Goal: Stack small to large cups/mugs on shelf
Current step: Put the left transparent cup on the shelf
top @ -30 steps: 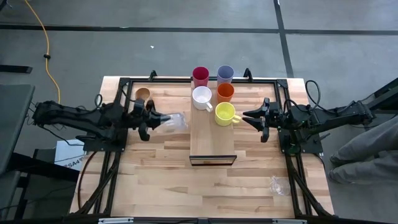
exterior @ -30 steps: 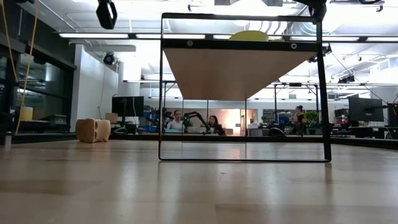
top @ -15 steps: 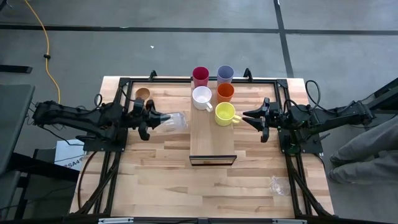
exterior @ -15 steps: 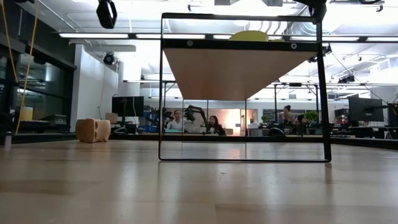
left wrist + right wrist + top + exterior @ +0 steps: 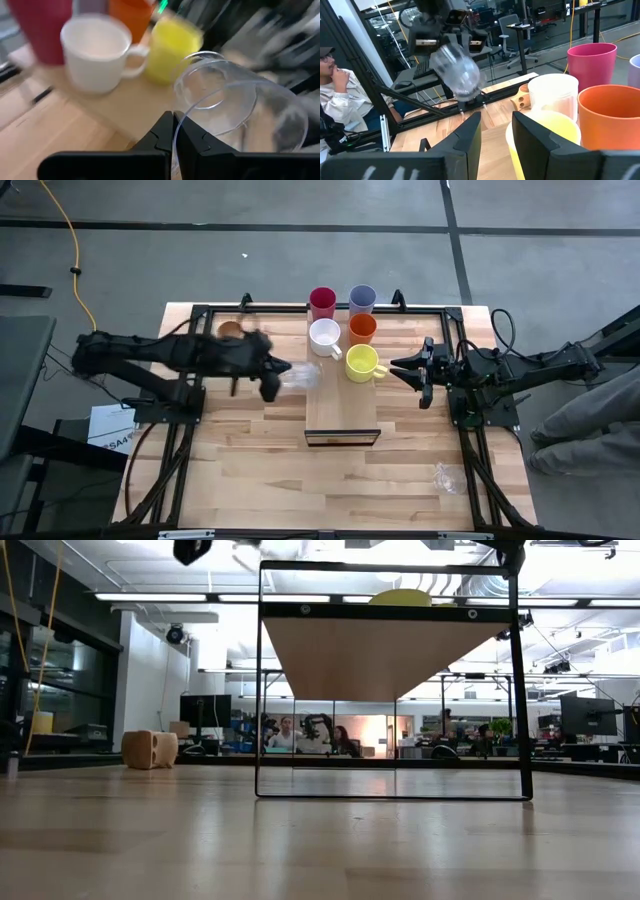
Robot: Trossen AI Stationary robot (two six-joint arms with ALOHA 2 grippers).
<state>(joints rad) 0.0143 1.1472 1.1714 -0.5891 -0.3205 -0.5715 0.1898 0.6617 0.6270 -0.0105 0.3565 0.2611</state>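
Observation:
My left gripper (image 5: pixel 275 373) is shut on a clear glass (image 5: pixel 300 375) at the left edge of the pale wood shelf (image 5: pixel 342 405). On the shelf's far half stand a white mug (image 5: pixel 325 336), an orange tumbler (image 5: pixel 362 329) and a yellow mug (image 5: pixel 361 362). A crimson tumbler (image 5: pixel 322 302) and a lavender tumbler (image 5: pixel 362 299) stand just behind them. A tan wooden cup (image 5: pixel 229 329) stands on the table at the far left, partly behind my left arm. A second clear glass (image 5: pixel 447 475) lies on the table at the near right. My right gripper (image 5: pixel 397 367) is open and empty, just right of the yellow mug. My left gripper pinches the glass's wall at the rim (image 5: pixel 174 131), one finger inside and one outside. The fingers come from the table's left side. The glass is lifted clear and tilted, with its base (image 5: pixel 201 95) pointing away from the gripper toward the mugs.
The shelf stands raised on a thin black frame (image 5: pixel 262 680) in the table's middle. Its near half (image 5: pixel 342 415) is bare wood. A person (image 5: pixel 340 95) sits beyond the table's left side, and other people show in the room behind.
My left gripper has gone toward the table's right edge, toward the shelf, carrying the clear glass. The glass stays lifted and tilted and now reaches the shelf's left edge beside the white mug.

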